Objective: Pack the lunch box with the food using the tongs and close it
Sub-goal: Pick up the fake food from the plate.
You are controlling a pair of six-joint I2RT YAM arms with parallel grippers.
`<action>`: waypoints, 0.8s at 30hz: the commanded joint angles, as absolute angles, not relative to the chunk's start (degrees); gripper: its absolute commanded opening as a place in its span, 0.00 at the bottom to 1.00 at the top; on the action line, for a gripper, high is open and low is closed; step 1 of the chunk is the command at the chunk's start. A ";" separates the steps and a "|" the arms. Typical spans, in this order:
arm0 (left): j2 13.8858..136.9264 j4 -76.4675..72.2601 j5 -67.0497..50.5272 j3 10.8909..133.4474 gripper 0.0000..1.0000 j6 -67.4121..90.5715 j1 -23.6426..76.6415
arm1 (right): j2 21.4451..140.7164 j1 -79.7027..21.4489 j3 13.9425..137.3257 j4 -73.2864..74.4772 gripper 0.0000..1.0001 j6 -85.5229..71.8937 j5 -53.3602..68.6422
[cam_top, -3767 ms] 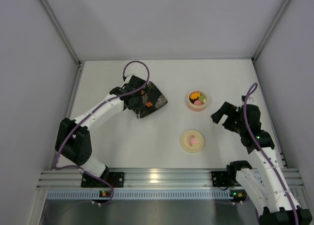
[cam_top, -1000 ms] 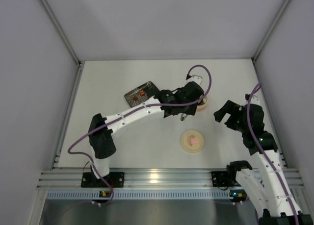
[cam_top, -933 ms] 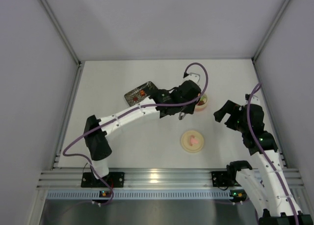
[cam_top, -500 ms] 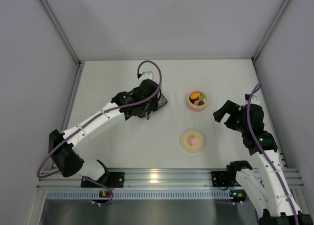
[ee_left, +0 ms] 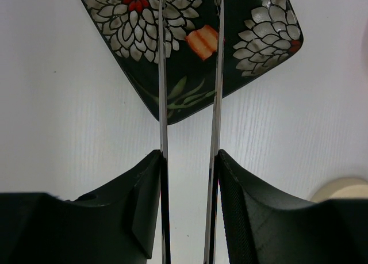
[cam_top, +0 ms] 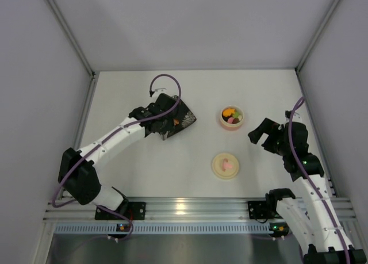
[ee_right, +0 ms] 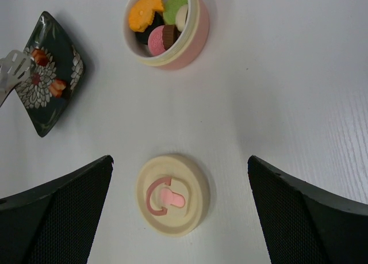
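Plainly, slim silvery tongs sit clamped in the left jaws over the floral plate; right jaws gape apart.

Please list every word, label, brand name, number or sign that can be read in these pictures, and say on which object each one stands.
None: no view shows any readable text.
The dark plate carries only painted flowers and leaves.
The lid has a pink knob and a pink arc, which are not letters.
The lunch box and the tongs are unmarked.
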State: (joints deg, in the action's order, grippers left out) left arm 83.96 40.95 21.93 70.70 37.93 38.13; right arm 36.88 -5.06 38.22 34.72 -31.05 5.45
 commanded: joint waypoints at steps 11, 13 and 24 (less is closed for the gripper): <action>89.91 36.74 23.81 74.71 0.46 37.53 35.60 | 37.44 -4.13 38.67 31.90 0.99 -30.50 5.36; 90.61 36.39 24.08 75.23 0.46 37.44 35.51 | 37.44 -4.13 38.76 31.90 0.99 -30.59 5.36; 94.75 35.77 24.52 76.55 0.45 37.26 35.07 | 37.62 -4.13 39.38 32.25 0.99 -29.97 4.92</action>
State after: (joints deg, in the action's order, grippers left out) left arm 94.41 38.52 23.24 74.17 37.50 35.57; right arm 37.56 -5.06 38.22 34.74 -30.85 5.43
